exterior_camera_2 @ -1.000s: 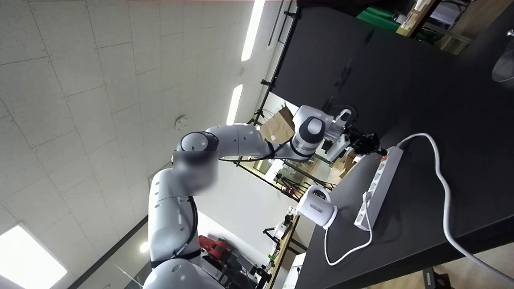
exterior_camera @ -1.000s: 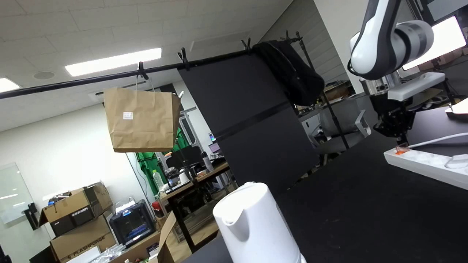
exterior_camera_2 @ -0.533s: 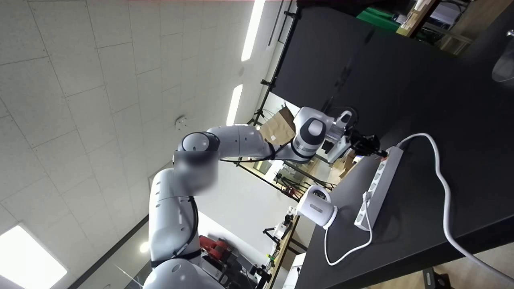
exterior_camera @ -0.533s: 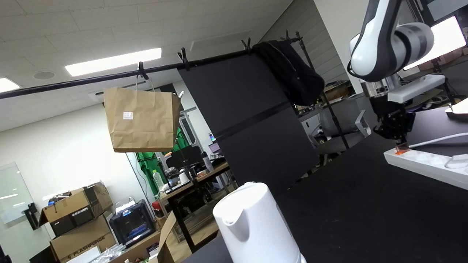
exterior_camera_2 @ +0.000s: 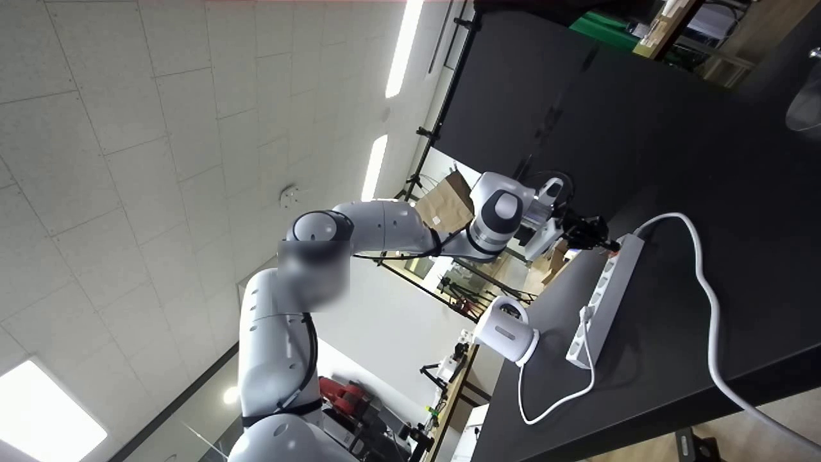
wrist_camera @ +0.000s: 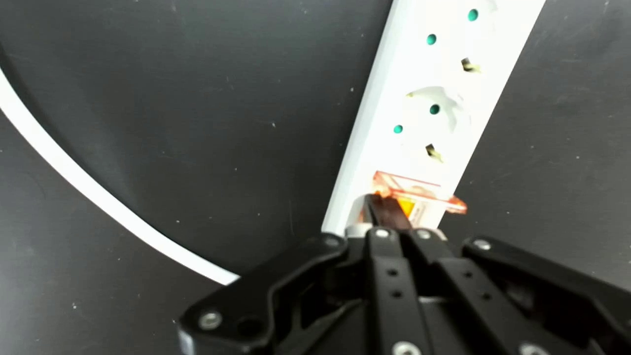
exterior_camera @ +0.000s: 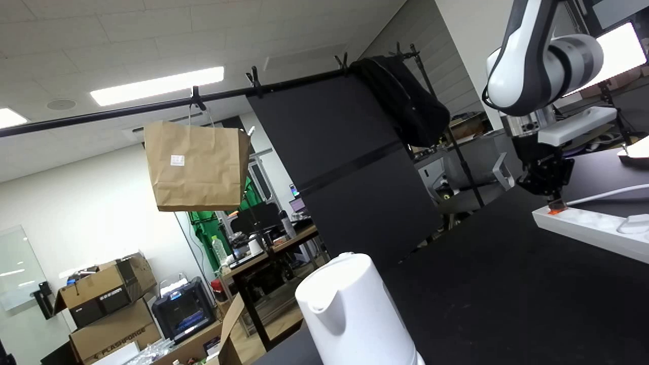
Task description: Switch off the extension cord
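Switch (wrist_camera: 408,205) partly hidden behind the fingers (wrist_camera: 384,251); its position cannot be told.
In an exterior view, the right edge cuts off the strip (exterior_camera: 583,230), the bottom edge the kettle (exterior_camera: 357,309); in an exterior view, a blur hides part of the arm (exterior_camera_2: 314,276).

White arm (exterior_camera_2: 381,224), black bands (exterior_camera_2: 282,413), thin black cable (exterior_camera_2: 313,353); black pincer (wrist_camera: 387,212), silver screws (wrist_camera: 210,320).

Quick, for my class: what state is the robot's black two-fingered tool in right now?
Black two-fingered tool: closed, nothing visible in its grip, sitting right at the orange switch of the long white extension cord.
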Robot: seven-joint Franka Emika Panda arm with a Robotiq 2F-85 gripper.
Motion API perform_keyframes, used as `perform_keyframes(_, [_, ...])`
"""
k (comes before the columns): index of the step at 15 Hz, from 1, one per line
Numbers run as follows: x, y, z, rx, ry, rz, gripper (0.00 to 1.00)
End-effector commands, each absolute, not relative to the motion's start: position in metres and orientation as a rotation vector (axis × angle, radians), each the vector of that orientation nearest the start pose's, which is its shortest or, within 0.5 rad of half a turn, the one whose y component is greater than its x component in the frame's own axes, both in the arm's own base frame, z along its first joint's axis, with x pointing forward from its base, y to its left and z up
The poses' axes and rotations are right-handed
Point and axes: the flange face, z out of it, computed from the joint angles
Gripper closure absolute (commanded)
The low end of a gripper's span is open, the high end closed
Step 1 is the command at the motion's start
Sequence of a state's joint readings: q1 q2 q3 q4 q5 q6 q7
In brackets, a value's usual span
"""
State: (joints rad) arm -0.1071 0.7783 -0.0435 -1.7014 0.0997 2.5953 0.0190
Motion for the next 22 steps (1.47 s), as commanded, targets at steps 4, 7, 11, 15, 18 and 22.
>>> perform_keyframes(4, [0.677,-0.106,0.140,-3.081,0.380,-0.162,1.00])
perform_keyframes(7, [0.677,-0.109,0.137,-3.082,0.393,-0.155,1.00])
perform_keyframes(11, [0.676,-0.124,0.131,-3.045,0.442,-0.138,1.00])
perform_keyframes(15, [0.677,-0.144,0.122,-2.916,0.440,-0.112,1.00])
perform_keyframes(18, [0.675,-0.163,0.112,-2.829,0.452,-0.072,1.00])
perform_keyframes(22, [0.676,-0.177,0.103,-2.776,0.475,-0.025,1.00])
